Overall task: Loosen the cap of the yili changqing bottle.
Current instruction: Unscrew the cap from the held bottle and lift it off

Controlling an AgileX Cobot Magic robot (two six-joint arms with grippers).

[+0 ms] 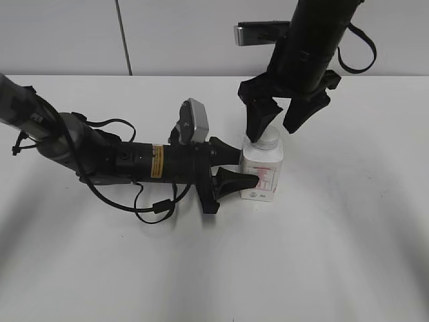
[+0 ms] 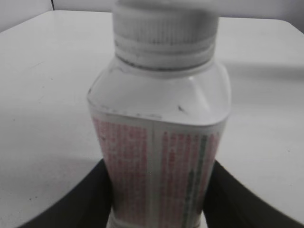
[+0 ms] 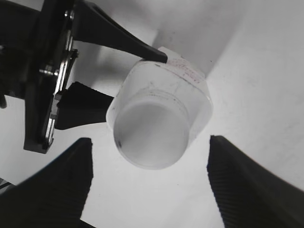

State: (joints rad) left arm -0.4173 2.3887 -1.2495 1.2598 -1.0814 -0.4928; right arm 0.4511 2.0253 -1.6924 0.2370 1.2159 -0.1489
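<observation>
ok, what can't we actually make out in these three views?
- Label print on the bottle: blurred in the left wrist view, too small in the exterior view.
- Cap top: cut off in the left wrist view; its ribbed side is hidden from above in the right wrist view.
- Bottle base: cut off by the bottom edge, left wrist view.

Red and green print covers the label of the yili changqing bottle (image 2: 159,185), in dense lines too blurred to read. A yellow sticker (image 1: 157,162) on the left arm (image 1: 134,161) carries small dark print, also illegible. Near the surface's left edge, the letters "PER" (image 1: 34,119) stand on the same arm.
</observation>
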